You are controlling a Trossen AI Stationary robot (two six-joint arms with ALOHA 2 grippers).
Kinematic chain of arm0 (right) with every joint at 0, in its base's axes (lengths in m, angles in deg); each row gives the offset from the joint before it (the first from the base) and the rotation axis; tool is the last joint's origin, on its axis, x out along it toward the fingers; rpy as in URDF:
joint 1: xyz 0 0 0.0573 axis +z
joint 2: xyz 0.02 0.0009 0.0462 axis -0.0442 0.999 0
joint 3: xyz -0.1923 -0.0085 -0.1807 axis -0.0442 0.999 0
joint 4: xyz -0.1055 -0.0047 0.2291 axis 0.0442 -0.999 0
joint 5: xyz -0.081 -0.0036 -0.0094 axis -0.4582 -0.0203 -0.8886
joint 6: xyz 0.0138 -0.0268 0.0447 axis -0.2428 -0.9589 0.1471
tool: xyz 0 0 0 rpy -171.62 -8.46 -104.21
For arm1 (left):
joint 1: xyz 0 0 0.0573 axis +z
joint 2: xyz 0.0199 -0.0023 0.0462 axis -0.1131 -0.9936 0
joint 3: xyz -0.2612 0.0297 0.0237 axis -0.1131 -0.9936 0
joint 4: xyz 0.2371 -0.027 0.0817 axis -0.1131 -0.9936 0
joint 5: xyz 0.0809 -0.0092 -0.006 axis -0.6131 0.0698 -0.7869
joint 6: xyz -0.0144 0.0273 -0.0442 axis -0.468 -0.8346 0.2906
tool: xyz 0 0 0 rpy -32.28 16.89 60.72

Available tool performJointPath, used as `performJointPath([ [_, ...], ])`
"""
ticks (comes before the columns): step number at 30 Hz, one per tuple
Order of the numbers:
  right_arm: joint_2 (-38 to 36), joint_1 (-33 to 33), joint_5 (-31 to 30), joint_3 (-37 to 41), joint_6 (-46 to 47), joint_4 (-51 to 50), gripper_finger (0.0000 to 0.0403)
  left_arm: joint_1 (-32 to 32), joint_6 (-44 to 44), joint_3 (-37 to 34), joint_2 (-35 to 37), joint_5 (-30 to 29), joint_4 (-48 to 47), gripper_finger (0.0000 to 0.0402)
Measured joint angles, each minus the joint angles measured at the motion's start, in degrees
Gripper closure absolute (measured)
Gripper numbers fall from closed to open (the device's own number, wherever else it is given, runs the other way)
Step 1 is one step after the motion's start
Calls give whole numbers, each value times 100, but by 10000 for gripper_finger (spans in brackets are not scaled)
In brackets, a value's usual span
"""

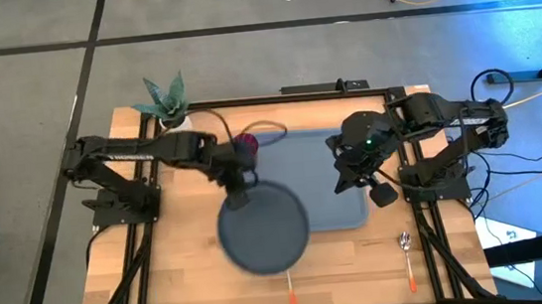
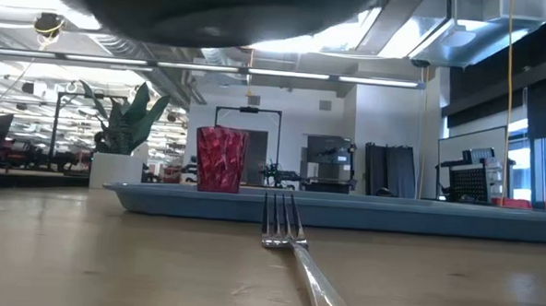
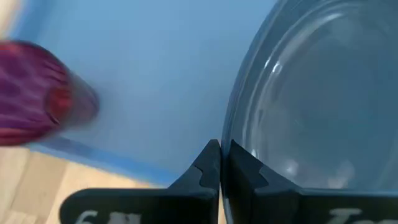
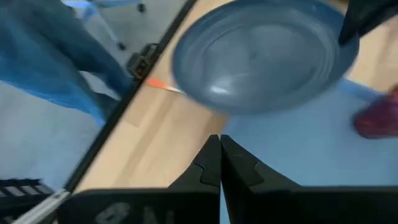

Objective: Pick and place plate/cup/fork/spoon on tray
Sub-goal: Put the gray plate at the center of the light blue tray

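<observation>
Overhead, we see the tray (image 1: 339,180) lying on the bench (image 1: 184,280) between the two arms. Inside it, the cup (image 1: 247,142) stands upright at the far left corner, and the level view shows it sitting within the tray's rim. No other tableware rests flat in the tray that we can see.

Our left tool (image 1: 239,188) is pinched onto the far rim of the plate (image 1: 264,230), its fingers nearly together with the rim between them. From above, the plate overlaps the tray's near left edge and reaches out over the bench. In the level view its dark underside fills the top of the picture, clear of the bench.

Our right tool (image 1: 383,193) sits over the tray's right end, fingers closed and holding nothing.

On the bench, the fork (image 1: 291,296) pokes out from under the plate toward the near edge. The spoon (image 1: 408,259) lies well to the right, outside the tray. A potted plant (image 1: 168,100) stands at the far left corner.
</observation>
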Motion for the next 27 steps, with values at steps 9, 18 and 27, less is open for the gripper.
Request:
performJointPath([
  [9,-118,451,-1586,0,467,-510,400,612,727,445,-1269,277,89,401],
  [18,-127,744,-2279,0,807,-682,400,1121,721,445,-2118,52,784,401],
  [27,-129,771,-2282,0,779,-683,400,1305,656,448,-2187,-742,941,401],
])
